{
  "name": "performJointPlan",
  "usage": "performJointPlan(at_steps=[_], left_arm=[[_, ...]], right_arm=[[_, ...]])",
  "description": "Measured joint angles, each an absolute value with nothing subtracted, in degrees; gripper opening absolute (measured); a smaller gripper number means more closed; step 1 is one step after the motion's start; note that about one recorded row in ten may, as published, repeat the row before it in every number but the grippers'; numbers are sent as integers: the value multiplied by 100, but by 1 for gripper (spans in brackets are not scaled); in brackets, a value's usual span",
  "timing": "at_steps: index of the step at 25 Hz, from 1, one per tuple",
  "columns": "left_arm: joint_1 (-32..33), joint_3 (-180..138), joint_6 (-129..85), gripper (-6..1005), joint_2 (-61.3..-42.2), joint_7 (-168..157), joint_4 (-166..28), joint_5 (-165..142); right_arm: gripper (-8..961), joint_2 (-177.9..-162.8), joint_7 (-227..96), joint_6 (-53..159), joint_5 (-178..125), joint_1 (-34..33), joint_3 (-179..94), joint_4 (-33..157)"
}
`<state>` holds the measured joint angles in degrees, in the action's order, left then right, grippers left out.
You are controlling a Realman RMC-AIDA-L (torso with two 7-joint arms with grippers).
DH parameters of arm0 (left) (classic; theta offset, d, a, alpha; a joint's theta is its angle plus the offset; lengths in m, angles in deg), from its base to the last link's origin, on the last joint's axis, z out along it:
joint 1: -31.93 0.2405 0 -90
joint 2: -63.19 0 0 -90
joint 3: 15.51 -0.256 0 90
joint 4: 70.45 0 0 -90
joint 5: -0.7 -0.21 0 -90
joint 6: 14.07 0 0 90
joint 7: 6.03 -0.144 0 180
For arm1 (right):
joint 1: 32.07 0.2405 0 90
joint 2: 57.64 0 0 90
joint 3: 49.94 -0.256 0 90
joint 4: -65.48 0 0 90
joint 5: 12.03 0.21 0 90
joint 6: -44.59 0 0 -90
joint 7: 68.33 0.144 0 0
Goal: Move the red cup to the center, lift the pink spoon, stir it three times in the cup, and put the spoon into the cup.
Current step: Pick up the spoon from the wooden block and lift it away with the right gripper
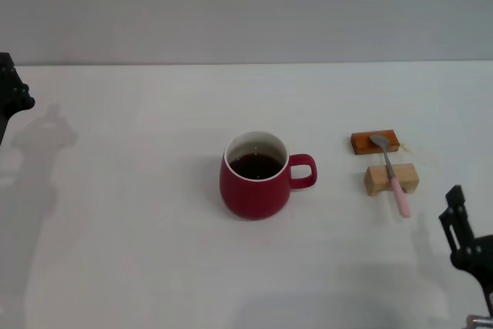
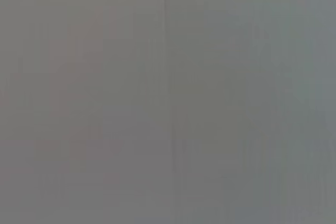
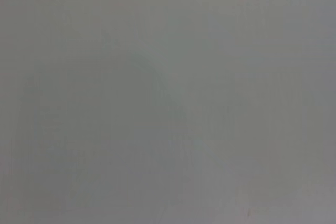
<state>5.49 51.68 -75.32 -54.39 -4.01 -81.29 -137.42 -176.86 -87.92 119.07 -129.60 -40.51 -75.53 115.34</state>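
The red cup point(image 1: 256, 176) stood mid-bench; right of it, the pink spoon point(image 1: 391, 172) lay propped across two blocks point(image 1: 391, 178), presumably for easy pickup. The left hand was shut, the right open.

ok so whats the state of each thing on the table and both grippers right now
red cup: upright near the table's middle, dark liquid inside, handle toward the robot's right, nothing holding it.
pink spoon: lying across two blocks, bowl on the far one, not in the cup.
orange-brown block: flat on the table under the spoon's bowl.
pale wooden block: flat on the table under the spoon's neck.
left gripper: at the left edge, away from everything.
right gripper: low right, short of the spoon.
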Motion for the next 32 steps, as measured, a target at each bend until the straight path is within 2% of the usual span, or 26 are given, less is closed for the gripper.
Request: performJointPlan(at_steps=[19, 32], left_arm=[[511, 5278, -7532, -2, -5425, -401, -8090, -13763], [537, 5278, -7572, -2, -5447, -401, -8090, -13746]], right_arm=[[720, -17726, -8254, 11866, -11326, -2906, -6129, 10371], [721, -17726, -8200, 11424, -11310, -2549, -6124, 10261]])
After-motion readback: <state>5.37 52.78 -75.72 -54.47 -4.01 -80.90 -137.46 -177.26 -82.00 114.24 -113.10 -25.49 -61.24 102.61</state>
